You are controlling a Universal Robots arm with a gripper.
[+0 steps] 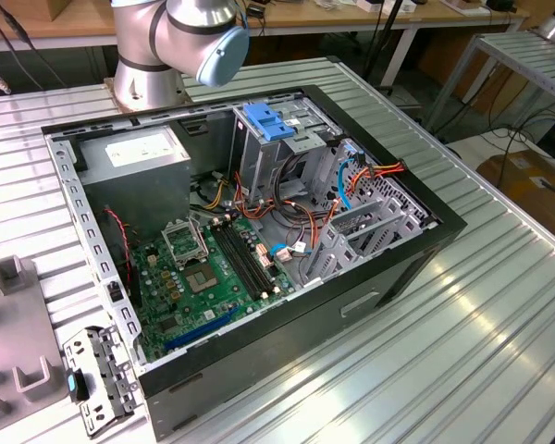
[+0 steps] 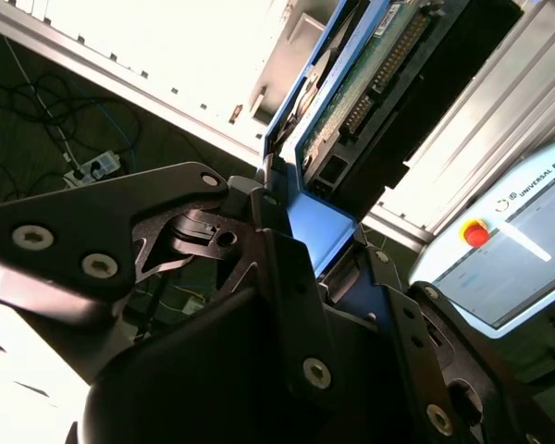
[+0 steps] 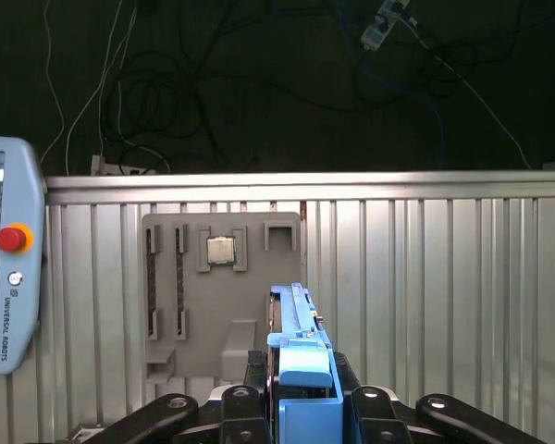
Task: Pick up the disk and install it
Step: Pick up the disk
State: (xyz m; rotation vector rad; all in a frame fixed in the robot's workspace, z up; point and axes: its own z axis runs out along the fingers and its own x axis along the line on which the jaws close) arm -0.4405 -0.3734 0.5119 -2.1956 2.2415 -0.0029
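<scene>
Ribbed metal tabletop [image 1: 462, 342] carries an open computer case [image 1: 259, 356], laid on its side with the open face up, probably so the bays can be reached from above. Arm [image 1: 180, 37] rises from its base behind the case. Inside, a metal drive cage [image 1: 291, 153] stands under a light-blue latch plate [image 1: 268, 122]. In the first wrist view a grey parts tray [image 3: 180, 305] lies flat on the tabletop, with a chip [image 3: 221, 250] seated in it. The disk [image 3: 291, 324] [image 2: 370, 83] is held edge-on above the tabletop, near that tray. The end effector [image 3: 303, 379] [image 2: 319, 236] is clamped on one end of its blue frame. The grip likely leaves the far end free to lead.
</scene>
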